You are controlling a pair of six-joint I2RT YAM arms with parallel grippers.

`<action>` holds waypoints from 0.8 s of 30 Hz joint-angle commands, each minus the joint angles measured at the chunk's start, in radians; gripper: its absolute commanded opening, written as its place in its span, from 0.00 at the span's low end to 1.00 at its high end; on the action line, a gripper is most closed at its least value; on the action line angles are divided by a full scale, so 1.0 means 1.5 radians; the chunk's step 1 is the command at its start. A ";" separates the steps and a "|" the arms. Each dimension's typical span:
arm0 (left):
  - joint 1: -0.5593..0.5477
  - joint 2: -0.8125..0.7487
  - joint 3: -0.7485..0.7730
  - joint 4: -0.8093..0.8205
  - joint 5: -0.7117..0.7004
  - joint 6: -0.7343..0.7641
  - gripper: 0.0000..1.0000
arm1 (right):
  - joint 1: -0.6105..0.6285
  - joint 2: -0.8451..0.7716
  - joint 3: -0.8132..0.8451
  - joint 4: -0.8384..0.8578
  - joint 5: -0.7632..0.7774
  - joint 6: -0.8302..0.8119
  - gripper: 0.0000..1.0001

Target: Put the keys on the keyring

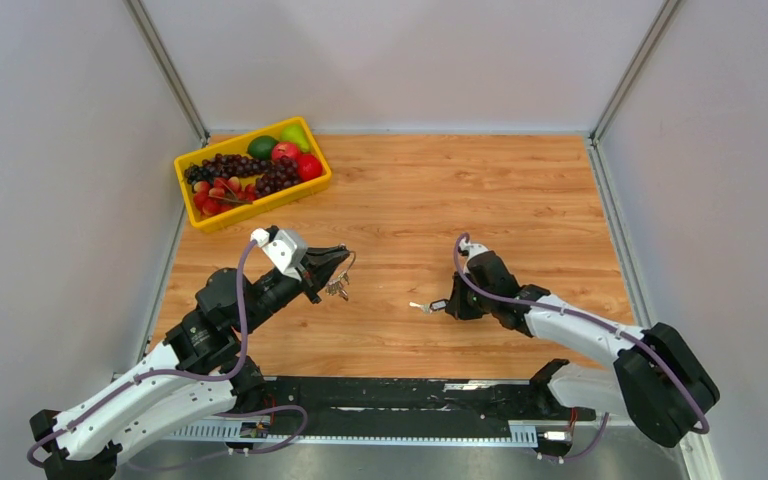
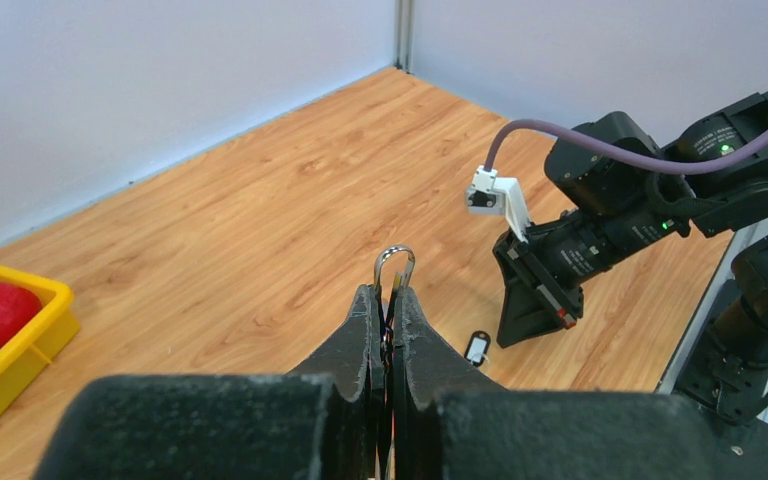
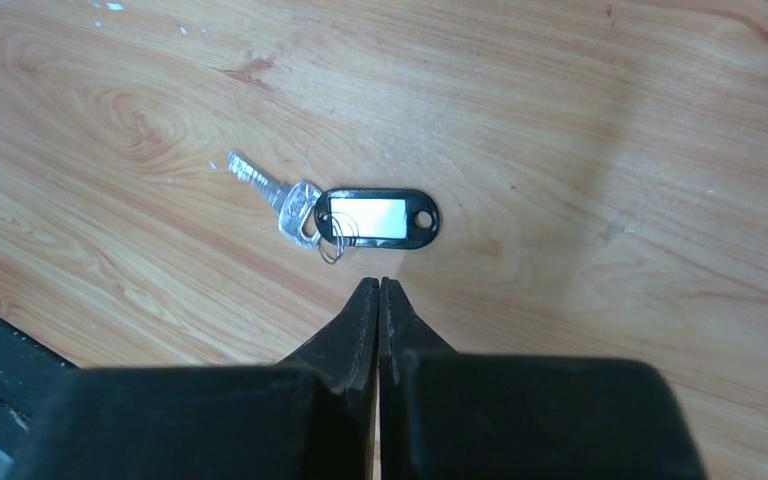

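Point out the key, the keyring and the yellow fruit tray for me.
key [image 3: 256, 176]: right wrist view, silver blade.
keyring [image 2: 395, 248]: left wrist view, top of the wire loop.
yellow tray [image 1: 260, 205]: top external view, near wall.

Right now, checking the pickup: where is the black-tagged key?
The black-tagged key lies flat on the table, just ahead of the shut right claw, near centre in the top view.

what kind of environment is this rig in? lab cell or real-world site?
Likely a lab test cell: plain grey partition walls box in a wood-grain tabletop, a left arm and right arm are bolted at its near edge, and a yellow bin of fruit looks like a staged prop.
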 commanded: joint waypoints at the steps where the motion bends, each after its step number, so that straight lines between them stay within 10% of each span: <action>1: 0.002 -0.002 0.006 0.023 0.002 -0.006 0.00 | 0.006 -0.049 -0.001 0.010 -0.018 -0.007 0.00; 7: 0.002 -0.004 0.005 0.023 0.003 -0.006 0.00 | 0.010 -0.091 0.005 -0.005 -0.018 -0.004 0.01; 13: 0.002 -0.006 0.004 0.024 0.007 -0.010 0.00 | 0.016 -0.059 0.017 -0.007 -0.034 0.031 0.32; 24: 0.002 -0.018 0.004 0.021 0.002 -0.013 0.00 | 0.034 -0.029 0.010 -0.004 -0.017 0.132 0.39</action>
